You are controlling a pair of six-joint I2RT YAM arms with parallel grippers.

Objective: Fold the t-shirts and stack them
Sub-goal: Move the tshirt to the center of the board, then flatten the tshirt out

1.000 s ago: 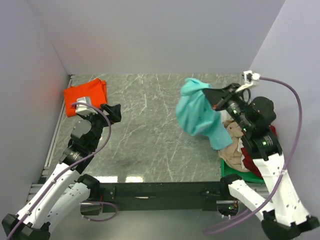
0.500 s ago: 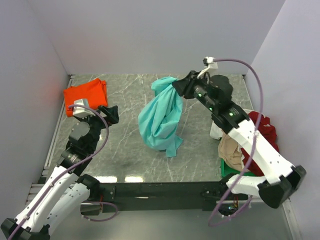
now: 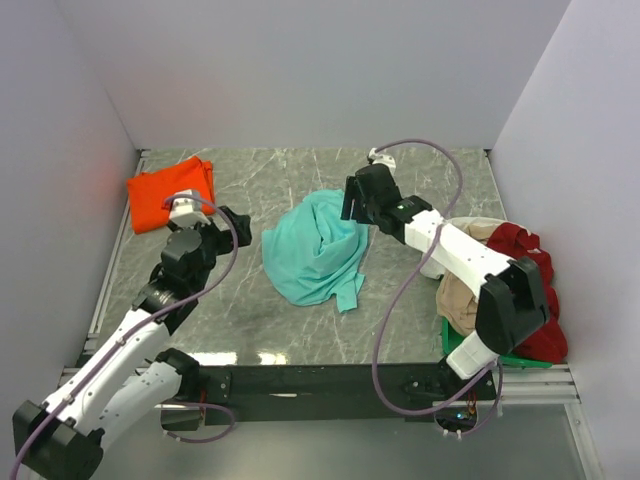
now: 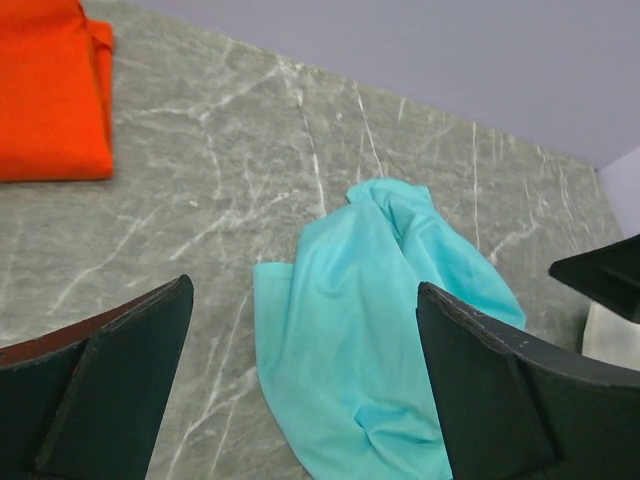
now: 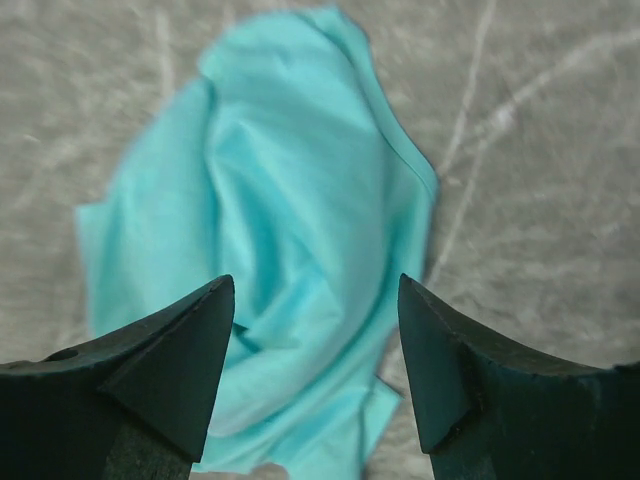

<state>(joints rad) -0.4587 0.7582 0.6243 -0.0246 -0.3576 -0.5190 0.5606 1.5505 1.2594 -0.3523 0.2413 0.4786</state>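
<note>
orange t-shirt (image 4: 50,90) cropped at left edge, teal t-shirt (image 5: 270,230) blurred

Lone t-shirt (image 3: 315,250) at middle of table (image 3: 250,310); second t-shirt (image 3: 170,190) in far-left corner; t-shirt heap (image 3: 535,255) at right edge, near side.

Teal shirt (image 3: 315,250): no print or tag that can be read
Orange shirt (image 3: 170,192): no readable print
Shirt pile (image 3: 500,285): no readable print
Left arm (image 3: 130,340): no readable label
Right arm (image 3: 462,252): no readable label
Table (image 3: 270,300): no writing, only marble veining
</note>
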